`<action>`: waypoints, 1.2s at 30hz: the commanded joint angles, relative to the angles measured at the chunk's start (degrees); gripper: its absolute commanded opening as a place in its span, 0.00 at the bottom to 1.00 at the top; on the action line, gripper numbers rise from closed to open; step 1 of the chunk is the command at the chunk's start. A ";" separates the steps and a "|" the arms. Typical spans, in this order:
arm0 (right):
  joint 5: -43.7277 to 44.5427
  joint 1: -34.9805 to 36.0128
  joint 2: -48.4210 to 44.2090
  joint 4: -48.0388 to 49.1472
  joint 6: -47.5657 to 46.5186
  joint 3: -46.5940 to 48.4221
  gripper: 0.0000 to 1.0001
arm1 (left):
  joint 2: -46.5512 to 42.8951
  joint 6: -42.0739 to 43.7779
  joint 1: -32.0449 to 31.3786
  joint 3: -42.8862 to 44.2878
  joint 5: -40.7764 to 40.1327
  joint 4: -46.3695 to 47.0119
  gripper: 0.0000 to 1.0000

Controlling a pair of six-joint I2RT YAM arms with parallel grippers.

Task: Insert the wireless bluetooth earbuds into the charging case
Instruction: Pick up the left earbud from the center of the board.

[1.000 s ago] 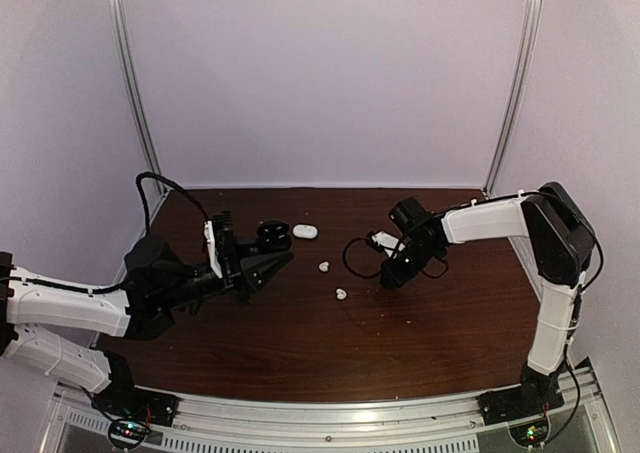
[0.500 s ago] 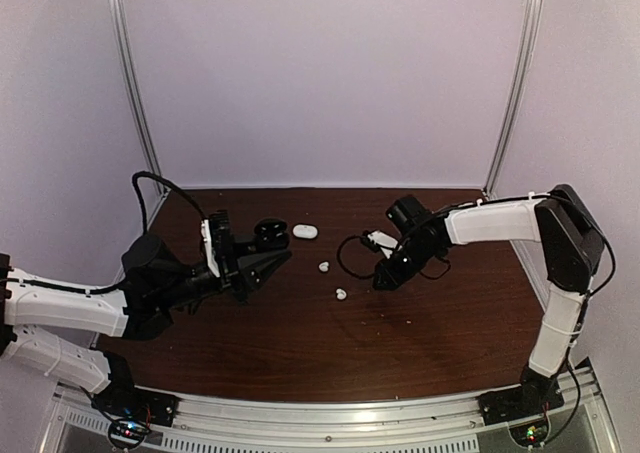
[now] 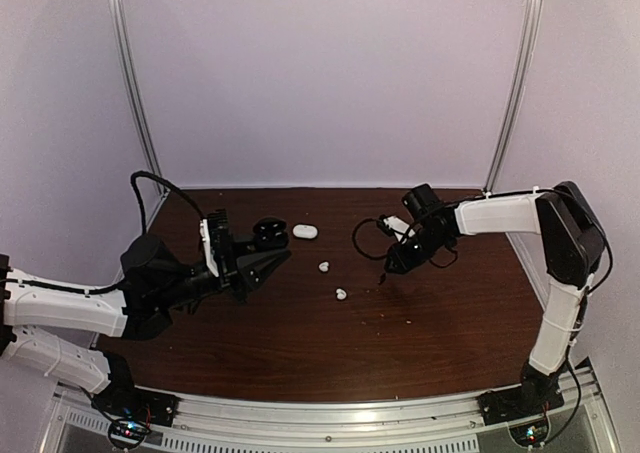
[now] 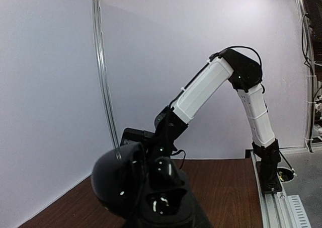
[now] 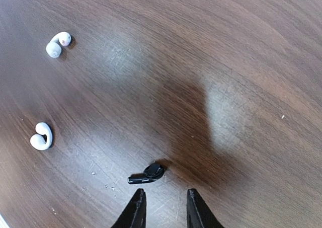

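Note:
Two white earbuds [image 3: 323, 267] [image 3: 341, 294] lie mid-table; the right wrist view shows them as well [image 5: 58, 44] [image 5: 42, 136]. A small black earbud [image 5: 148, 172] [image 3: 383, 279] lies on the wood just ahead of my right gripper [image 5: 164, 195] [image 3: 389, 267]. That gripper is open a little, nothing between its tips. My left gripper [image 3: 280, 259] is shut on the open black charging case [image 4: 146, 187] [image 3: 268, 233], held above the table at the left. The case hides the left fingertips in the left wrist view.
A white oval case [image 3: 305, 231] rests on the brown table [image 3: 330, 353] behind the white buds. A black cable loops beside the right wrist [image 3: 365, 241]. Metal frame posts [image 3: 135, 93] [image 3: 515, 83] stand at the back corners before the pale walls.
My right gripper has moved a little right and back, and its jaws have parted, with the black earbud lying free before them. The left arm has drawn back slightly, still gripping the case.

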 commanded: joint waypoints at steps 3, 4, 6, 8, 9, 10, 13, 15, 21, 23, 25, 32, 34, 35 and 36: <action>-2.54 0.11 2.62 2.19 0.06 1.44 0.27 | -0.98 0.54 0.34 0.43 -0.45 1.42 0.01; -2.68 0.12 2.85 2.25 0.15 1.43 0.26 | -0.93 0.47 0.33 0.44 -0.40 1.42 0.01; -3.04 0.22 3.23 2.48 0.20 1.42 0.25 | -0.80 0.45 0.36 0.46 -0.34 1.65 0.01; -3.36 0.43 3.46 2.59 0.20 1.40 0.24 | -0.55 0.53 0.30 0.63 -0.38 1.69 0.01; -3.42 0.65 3.80 2.44 0.12 1.52 0.24 | -0.44 0.60 0.33 0.73 -0.27 1.69 0.01; -3.39 0.87 3.97 2.33 0.03 1.63 0.24 | -0.34 0.62 0.32 0.76 -0.23 1.76 0.01; -3.15 1.31 4.69 2.16 -0.10 1.65 0.23 | -0.08 0.63 0.31 0.93 -0.18 1.86 0.01; -2.61 1.47 5.14 2.13 -0.16 1.70 0.23 | -0.05 0.63 0.30 0.94 -0.15 1.86 0.01; -2.08 1.68 5.95 2.07 -0.36 2.21 0.21 | 0.02 0.72 0.33 1.03 -0.15 1.69 0.01; -1.99 1.87 6.17 2.03 -0.45 2.31 0.20 | 0.18 0.72 0.36 1.12 -0.12 1.69 0.01; -2.03 1.94 6.38 2.28 -0.31 2.36 0.20 | 0.29 0.80 0.34 1.16 -0.05 1.61 0.01; -1.36 2.46 7.24 2.33 0.10 2.95 0.23 | 0.30 0.89 0.38 1.21 -0.12 1.60 0.01; -1.24 2.47 7.24 2.51 0.36 3.18 0.24 | 0.34 0.89 0.39 1.25 -0.05 1.60 0.01; -1.18 2.44 7.15 2.59 0.63 3.34 0.24 | 0.32 0.97 0.38 1.21 -0.05 1.60 0.01; -1.26 2.47 7.22 2.57 0.74 3.59 0.24 | 0.38 0.98 0.39 1.25 -0.11 1.68 0.00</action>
